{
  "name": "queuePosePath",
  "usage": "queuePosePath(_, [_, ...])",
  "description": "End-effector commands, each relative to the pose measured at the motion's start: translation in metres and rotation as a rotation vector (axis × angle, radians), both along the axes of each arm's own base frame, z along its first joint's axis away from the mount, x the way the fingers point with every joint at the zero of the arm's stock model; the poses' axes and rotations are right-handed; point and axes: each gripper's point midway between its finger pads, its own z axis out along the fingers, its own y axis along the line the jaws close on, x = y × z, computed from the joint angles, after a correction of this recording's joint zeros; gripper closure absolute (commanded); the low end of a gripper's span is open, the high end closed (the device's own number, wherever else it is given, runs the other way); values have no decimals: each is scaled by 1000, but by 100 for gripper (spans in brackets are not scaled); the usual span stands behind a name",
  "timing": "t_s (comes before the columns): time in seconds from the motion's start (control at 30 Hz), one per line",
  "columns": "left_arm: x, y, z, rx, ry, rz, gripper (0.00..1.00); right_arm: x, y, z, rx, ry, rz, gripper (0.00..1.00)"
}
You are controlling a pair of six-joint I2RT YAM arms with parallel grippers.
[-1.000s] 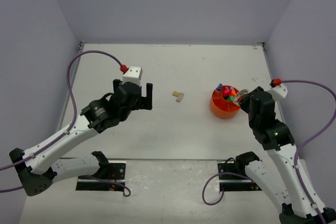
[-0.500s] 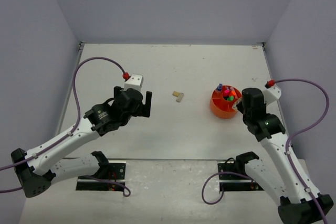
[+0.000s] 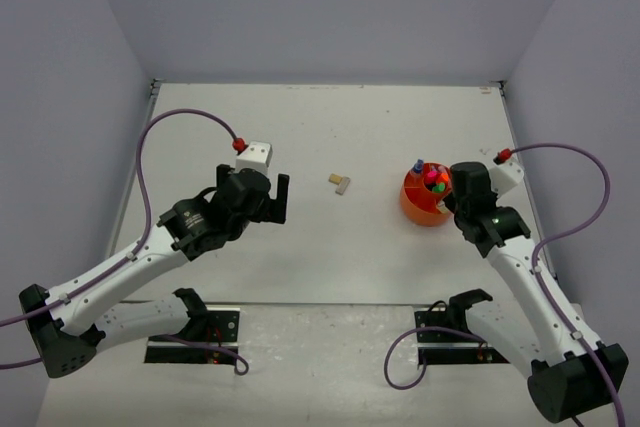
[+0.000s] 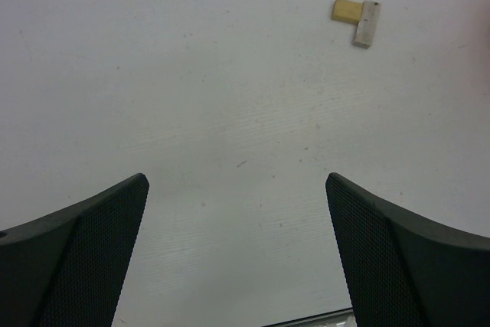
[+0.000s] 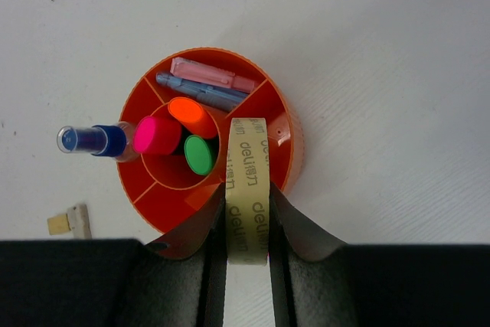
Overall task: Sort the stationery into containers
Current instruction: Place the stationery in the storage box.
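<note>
Right fingers (image 5: 300,233) clamped across the roll of tape (image 5: 246,160) at the pot's (image 3: 414,210) 3 o'clock, likely light and stiff; left fingers (image 4: 84,244) apart, empty.

Near rim of orange pot (image 5: 172,208) covered by right gripper (image 5: 246,189) and tan roll of tape. Lower end of roll seen between fingers (image 5: 302,235). Bodies of highlighters (image 5: 157,135) in pot centre hidden.

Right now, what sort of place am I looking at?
Probably a robot test cell, not a real office: a white table boxed in by plain walls, two arms bolted at its near edge, and an orange pot of stationery.
</note>
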Motion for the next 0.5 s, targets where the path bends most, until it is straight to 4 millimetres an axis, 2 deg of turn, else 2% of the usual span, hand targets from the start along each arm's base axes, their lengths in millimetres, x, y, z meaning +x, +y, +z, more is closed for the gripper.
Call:
queuePosePath(0.0, [3,-3,3,-24,-20,0,0,6,-10,4,-32,-35,-57,88])
queuePosePath(0.23, [2,-9,1,-29,-6,-22,0,4,-15,4,-57,-33,-64,75])
queuePosePath(0.3, [2,-10,0,-31,-3,-25,0,5,-14,5,-60,-37,-53,65])
queuePosePath(0.4, [2,-11,-2,-34,3,-28,0,6,-13,10,-60,-51,-39,63])
queuePosePath(0.43, [2,-12,-3,-35,7,-30,0,6,-13,12,-61,-59,-36,57])
queuePosePath(0.47, [1,-14,-5,-36,13,-32,0,7,-13,14,-61,-68,-31,39])
